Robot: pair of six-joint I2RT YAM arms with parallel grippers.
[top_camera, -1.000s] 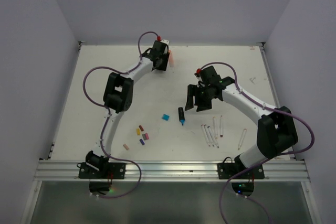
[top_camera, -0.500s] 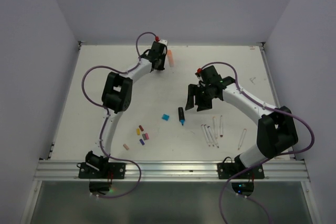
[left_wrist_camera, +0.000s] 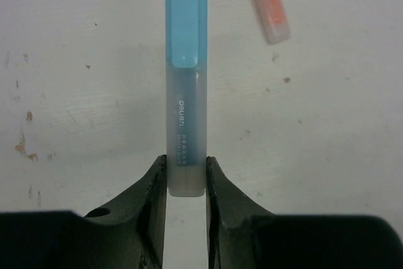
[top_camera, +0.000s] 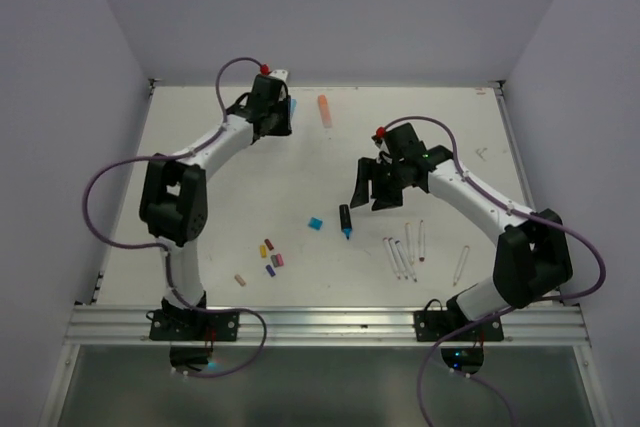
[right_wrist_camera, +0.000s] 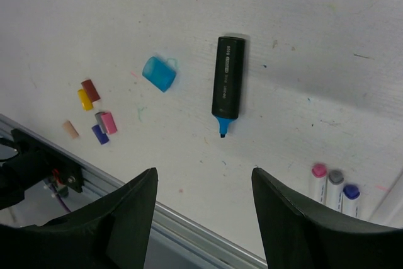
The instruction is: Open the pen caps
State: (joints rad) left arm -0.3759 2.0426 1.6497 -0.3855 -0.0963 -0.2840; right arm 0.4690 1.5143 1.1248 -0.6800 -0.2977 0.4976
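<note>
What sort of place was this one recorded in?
Most likely a lab robot test cell: a white tabletop boxed in by plain walls, an aluminium rail along its near edge carrying robot arms, and loose pen caps scattered about.

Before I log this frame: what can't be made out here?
Top view: the left gripper covers most of the blue highlighter.
Left wrist: the salmon marker is cut off by the top edge.
Right wrist: the thin pens are partly hidden by the gripper's right finger; only coloured tips show.
</note>
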